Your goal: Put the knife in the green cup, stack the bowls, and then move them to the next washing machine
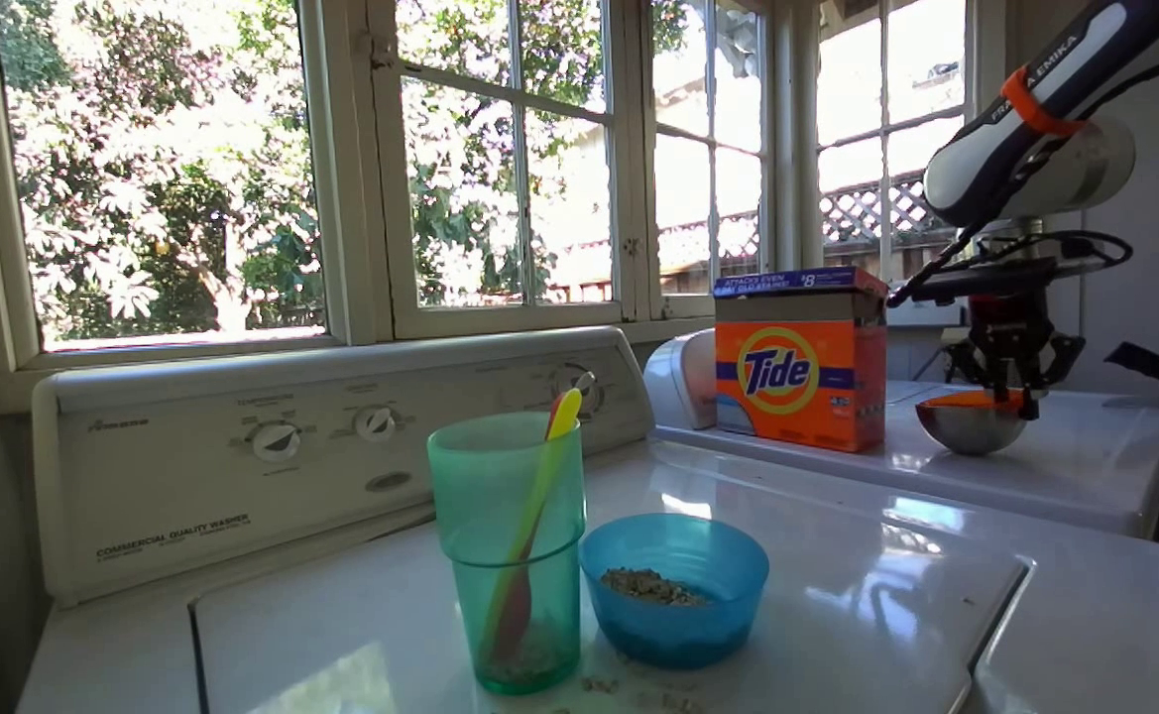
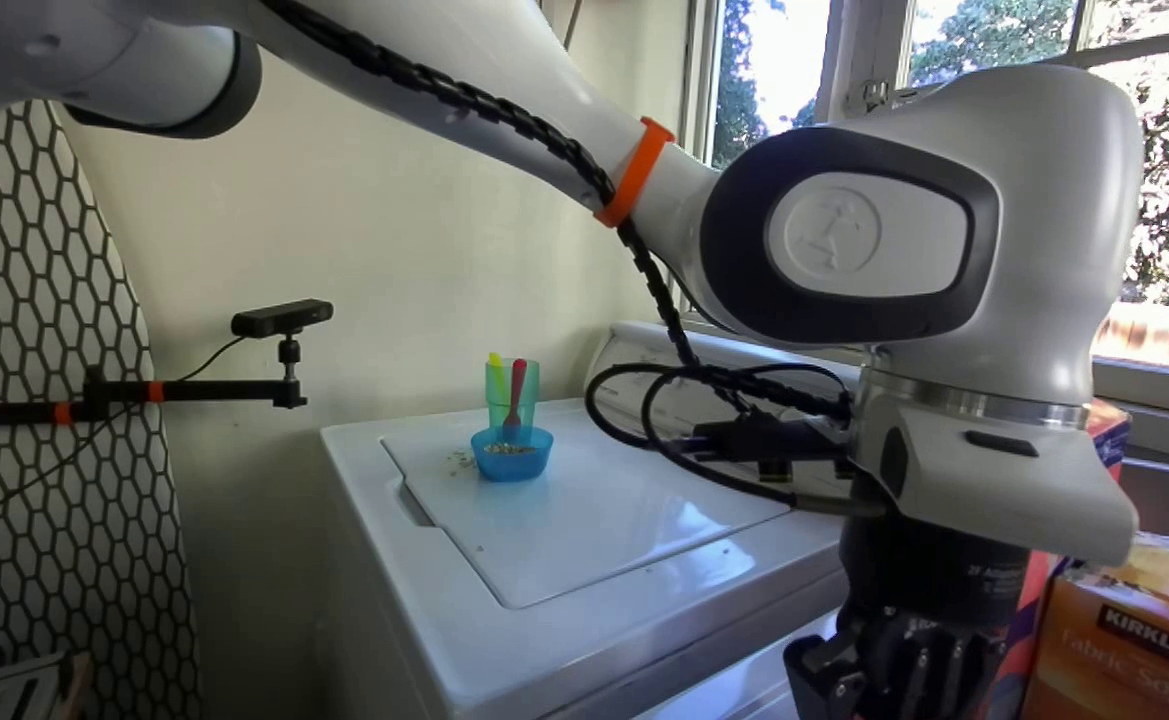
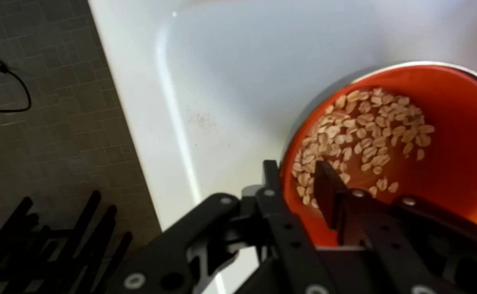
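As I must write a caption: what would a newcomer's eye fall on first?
Probably the orange Tide box, right of centre in an exterior view. Nearer, the green tumbler, yellow-green knife inside, stands beside the blue bowl. At right in the wrist view, the gripper straddles the rim of an orange bowl holding oats.

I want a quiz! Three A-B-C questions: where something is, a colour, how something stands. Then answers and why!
1. Where is the yellow-green knife?
A. On the floor
B. In the green cup
C. In the blue bowl

2. What colour is the inner bowl, inside the silvery bowl?
A. Purple
B. Green
C. Orange

3. How does the green cup stand?
A. Upright
B. Sideways
C. Upside down

1 B: one end pokes above the cup's rim.
2 C: the wrist view shows orange walls.
3 A: its open top faces up.
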Available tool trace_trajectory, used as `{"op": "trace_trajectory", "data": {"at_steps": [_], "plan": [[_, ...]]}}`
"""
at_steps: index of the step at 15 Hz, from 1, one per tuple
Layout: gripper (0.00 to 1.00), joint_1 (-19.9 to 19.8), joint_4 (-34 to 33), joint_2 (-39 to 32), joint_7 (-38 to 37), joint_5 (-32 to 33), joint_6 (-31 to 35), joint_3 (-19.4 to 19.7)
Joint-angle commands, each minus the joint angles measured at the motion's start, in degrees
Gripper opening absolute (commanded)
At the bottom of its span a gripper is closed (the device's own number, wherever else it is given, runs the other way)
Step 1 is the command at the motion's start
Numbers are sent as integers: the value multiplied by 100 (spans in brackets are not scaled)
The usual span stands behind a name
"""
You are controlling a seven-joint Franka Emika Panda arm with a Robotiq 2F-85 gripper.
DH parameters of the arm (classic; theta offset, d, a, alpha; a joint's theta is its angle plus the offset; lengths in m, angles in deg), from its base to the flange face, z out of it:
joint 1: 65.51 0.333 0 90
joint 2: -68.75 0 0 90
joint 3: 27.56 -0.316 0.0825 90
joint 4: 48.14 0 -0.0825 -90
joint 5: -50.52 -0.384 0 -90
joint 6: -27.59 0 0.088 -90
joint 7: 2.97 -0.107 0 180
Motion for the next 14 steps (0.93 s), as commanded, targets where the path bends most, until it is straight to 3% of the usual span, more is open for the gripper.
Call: {"op": "trace_trajectory", "data": {"at_steps": [1, 6, 11, 14], "plan": [[62, -99, -239, -118, -93, -34, -308, -56], [98, -76, -222, 7, 184, -42, -142, -159], [100, 91, -289, 319, 513, 366, -7, -178], [99, 40, -311, 594, 1427, 446, -286, -308]]}}
